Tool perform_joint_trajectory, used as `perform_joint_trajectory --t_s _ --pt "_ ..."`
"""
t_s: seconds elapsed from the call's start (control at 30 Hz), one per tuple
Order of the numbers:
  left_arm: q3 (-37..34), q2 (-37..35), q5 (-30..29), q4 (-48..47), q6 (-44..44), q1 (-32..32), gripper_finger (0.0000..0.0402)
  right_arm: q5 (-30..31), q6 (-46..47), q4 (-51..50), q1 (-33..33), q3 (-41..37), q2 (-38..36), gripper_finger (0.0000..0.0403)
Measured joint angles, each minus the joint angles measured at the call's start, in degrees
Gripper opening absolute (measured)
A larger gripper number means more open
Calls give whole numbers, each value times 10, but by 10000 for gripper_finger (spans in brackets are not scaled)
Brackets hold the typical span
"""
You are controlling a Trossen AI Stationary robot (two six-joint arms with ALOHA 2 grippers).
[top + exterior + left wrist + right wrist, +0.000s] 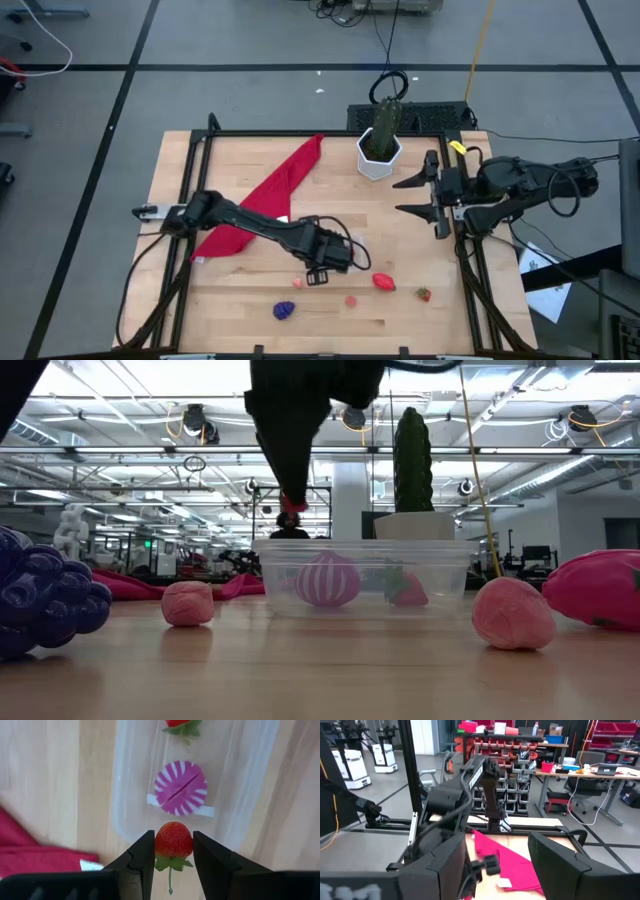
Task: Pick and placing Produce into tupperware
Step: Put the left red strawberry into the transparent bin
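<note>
Tupperware (362, 578) on wooden table (240, 320); red cloth (262, 200) beside; workshop behind.

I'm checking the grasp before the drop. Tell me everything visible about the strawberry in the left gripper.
The strawberry is small, glossy red, toy-like, with a green leafy cap and thin stem pointing away from the tupperware. The left gripper is shut on it, one dark finger pressing each side. It hangs above the container's rim, touching nothing else.
</note>
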Motion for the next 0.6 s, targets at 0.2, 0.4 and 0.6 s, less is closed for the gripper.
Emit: perform_joint_trajectory --t_s 0.2,0.4,0.6 --pt "11 25 -1 14 31 7 120 0 0 0 0 0 -9 208" --pt "11 24 -1 62 62 9 120 0 2 0 0 0 -3 208" --pt "11 24 0 76 74 10 120 0 2 11 0 0 -2 208"
